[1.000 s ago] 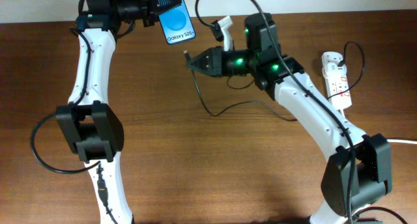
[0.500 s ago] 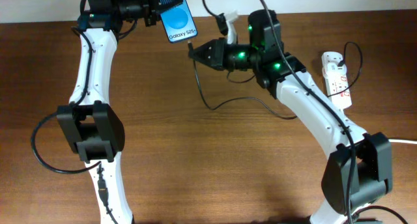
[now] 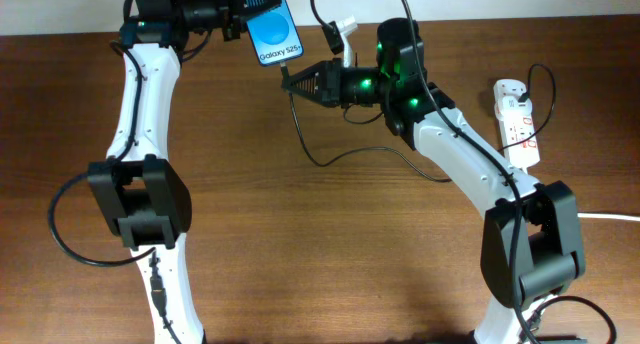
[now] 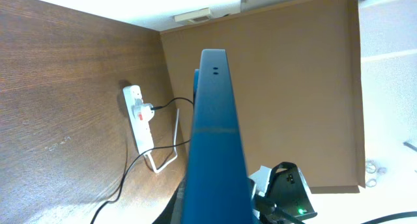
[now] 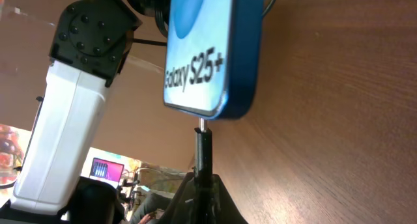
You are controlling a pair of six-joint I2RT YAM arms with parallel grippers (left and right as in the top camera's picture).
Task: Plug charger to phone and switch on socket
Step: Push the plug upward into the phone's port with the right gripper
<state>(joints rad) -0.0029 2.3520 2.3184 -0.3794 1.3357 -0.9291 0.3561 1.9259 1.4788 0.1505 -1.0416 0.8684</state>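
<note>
My left gripper is shut on the phone and holds it up at the back of the table, blue screen up, the "Galaxy" end toward my right arm. The phone shows edge-on in the left wrist view. My right gripper is shut on the charger connector. In the right wrist view the connector tip points at the phone's lower edge and meets it. The cable trails over the table to the socket, a white strip at the right with a black plug in it.
The socket's thick white cord runs off the right edge. The socket also shows in the left wrist view. A white piece sits on my right arm near the back edge. Bare wooden tabletop lies in front.
My right gripper has moved slightly back with the charger connector, closing on the phone's lower end. The left gripper held the phone almost still.
</note>
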